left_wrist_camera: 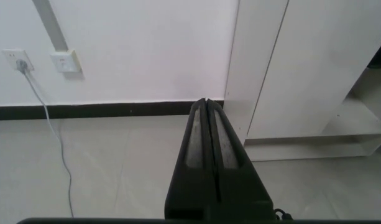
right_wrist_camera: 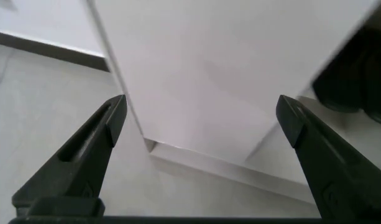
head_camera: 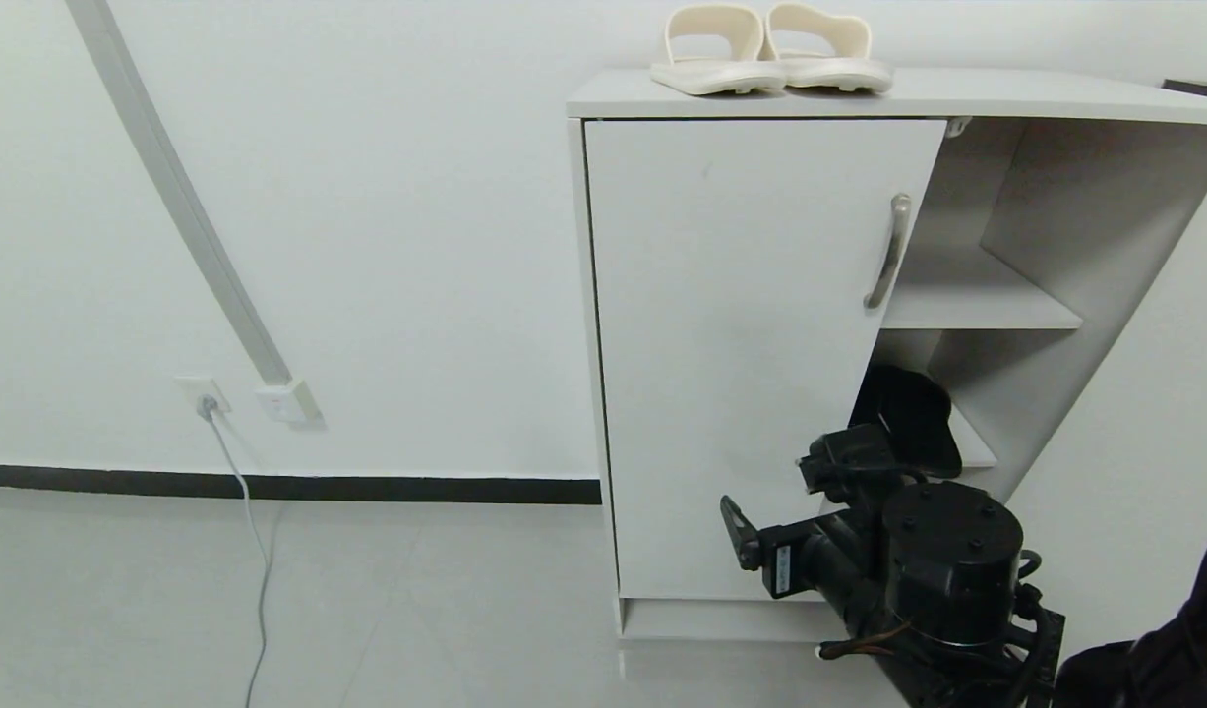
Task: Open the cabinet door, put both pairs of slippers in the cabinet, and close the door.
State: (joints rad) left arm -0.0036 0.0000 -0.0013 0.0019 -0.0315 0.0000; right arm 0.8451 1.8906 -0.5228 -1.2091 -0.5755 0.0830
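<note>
The cream slippers [head_camera: 770, 54] are a smooth, moulded open-toe pair with wide arched straps. They sit side by side, soles down, on the flat top panel of the cabinet [head_camera: 1006, 93]. The black slippers [head_camera: 908, 408] are a matte, rounded pair resting on a lower shelf inside the cabinet, partly hidden behind the free edge of the door [head_camera: 751, 344]. The cabinet is a rectangular unit of smooth white laminate board. Its door is a plain flat panel with a curved metal bar handle [head_camera: 888, 251] set vertically near its free edge. To the right of the door the interior is exposed, including a flat upper shelf [head_camera: 977, 305]. The right gripper [right_wrist_camera: 202, 106] is low in front of the door's bottom corner, its fingers [right_wrist_camera: 97, 143] released and spread wide with nothing between them. They are black, tapered and hard-edged. The left gripper [left_wrist_camera: 206, 106] is over the floor [head_camera: 416, 610], well apart from the cabinet's left side. Its fingers [left_wrist_camera: 196, 143] are clenched flat against each other, grasping nothing. The floor is pale glossy tile. The white wall carries a slanted grey conduit [head_camera: 170, 187], a socket [head_camera: 202, 393] with a thin grey cable [head_camera: 259, 551] hanging to the floor, and a black stripe [head_camera: 269, 485] along its base.
</note>
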